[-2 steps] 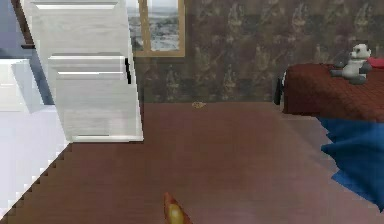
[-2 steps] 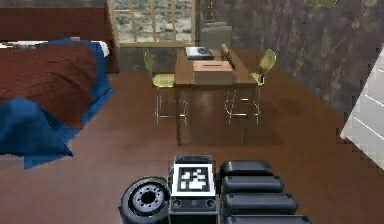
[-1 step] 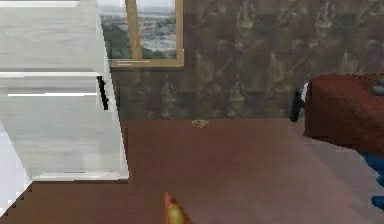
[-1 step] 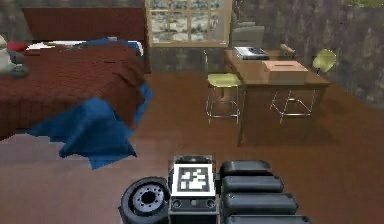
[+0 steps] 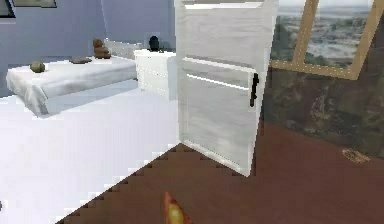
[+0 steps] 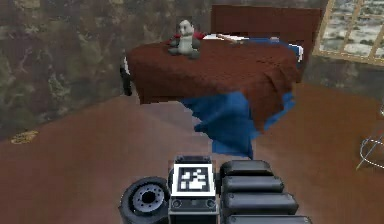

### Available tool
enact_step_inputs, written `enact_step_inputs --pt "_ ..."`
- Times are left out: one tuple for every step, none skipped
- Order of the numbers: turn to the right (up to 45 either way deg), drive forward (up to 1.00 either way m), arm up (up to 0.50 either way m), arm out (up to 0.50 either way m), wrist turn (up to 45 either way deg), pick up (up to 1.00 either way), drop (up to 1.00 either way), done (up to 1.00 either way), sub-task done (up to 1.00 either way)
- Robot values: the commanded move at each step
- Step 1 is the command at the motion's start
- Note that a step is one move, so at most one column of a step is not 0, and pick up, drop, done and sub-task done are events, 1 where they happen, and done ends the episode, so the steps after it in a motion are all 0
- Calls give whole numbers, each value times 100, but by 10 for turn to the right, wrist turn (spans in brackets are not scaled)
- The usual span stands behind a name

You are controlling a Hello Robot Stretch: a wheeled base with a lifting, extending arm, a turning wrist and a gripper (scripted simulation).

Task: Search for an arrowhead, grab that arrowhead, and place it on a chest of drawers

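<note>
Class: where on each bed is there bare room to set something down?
White bed: bare along the near edge; small dark things line its far side. Brown bed: bare middle, beside the teddy bear; a blue blanket hangs off the near corner.

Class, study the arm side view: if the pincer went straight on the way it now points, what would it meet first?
Probably the blue blanket hanging off the brown bed, after bare floor. This is hedged, because the pincer sits low and its heading is unclear.
</note>
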Motion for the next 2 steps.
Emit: enact_step_inputs --pt "0 50 0 0 0 0 0 0 0" --pt "-240 0 0 0 0 0 0 0 0"
